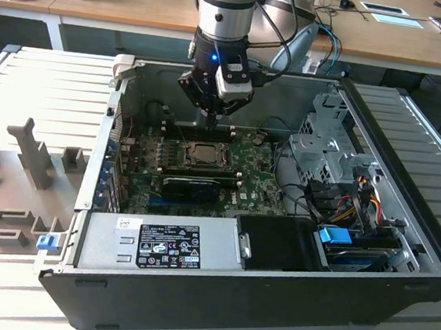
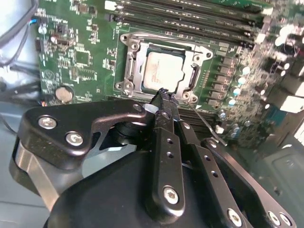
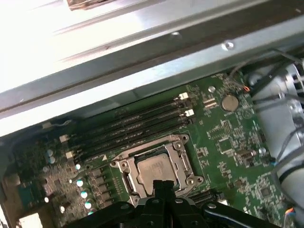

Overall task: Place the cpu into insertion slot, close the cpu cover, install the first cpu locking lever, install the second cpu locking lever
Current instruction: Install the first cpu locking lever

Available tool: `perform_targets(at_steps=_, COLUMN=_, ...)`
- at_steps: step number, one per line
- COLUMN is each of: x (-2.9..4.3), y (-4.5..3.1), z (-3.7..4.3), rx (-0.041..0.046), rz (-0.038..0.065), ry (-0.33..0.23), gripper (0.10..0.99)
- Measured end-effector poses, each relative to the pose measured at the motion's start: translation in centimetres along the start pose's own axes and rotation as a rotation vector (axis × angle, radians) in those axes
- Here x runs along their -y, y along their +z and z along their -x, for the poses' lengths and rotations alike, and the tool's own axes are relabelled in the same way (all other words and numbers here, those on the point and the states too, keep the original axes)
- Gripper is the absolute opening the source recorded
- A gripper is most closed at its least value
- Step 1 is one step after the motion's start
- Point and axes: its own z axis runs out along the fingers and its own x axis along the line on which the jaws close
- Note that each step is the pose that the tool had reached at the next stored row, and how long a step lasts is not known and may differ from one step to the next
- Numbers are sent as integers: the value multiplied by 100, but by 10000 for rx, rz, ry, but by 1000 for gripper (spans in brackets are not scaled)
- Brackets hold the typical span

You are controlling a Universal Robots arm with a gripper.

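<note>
The cpu (image 2: pixel 164 71) lies flat in the insertion slot (image 2: pixel 124 86), its silver-grey top showing through the cut-out of the cpu cover (image 2: pixel 137 70), which lies down over it. A thin wire locking lever (image 2: pixel 208 126) sticks out from one socket corner, raised off the board. My gripper (image 2: pixel 161 93) hangs just above the socket's edge with its black fingers shut together and nothing between them. In the exterior view the gripper (image 1: pixel 212 114) is over the board just behind the socket (image 1: pixel 203 155). The first wrist view shows the fingertips (image 3: pixel 161 183) at the edge of the cpu (image 3: pixel 152 168).
The green motherboard (image 1: pixel 255 176) lies inside an open black computer case (image 1: pixel 270 296). Black memory slots (image 3: pixel 133 121) run beside the socket. The case's metal wall (image 3: pixel 142 52) is close behind the gripper. A power supply (image 1: pixel 165 246), drive cages (image 1: pixel 326 137) and cables (image 1: pixel 351 202) fill the rest.
</note>
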Motion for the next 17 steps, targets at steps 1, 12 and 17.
perform_targets(at_steps=1, x=0, y=0, z=0, rx=-2, rz=4, ry=-151, gripper=106)
perform_targets(at_steps=12, x=0, y=0, z=0, rx=-27, rz=59, ry=-2457, gripper=106)
perform_targets(at_steps=17, x=0, y=0, z=0, rx=-39, rz=85, ry=-3506, gripper=106)
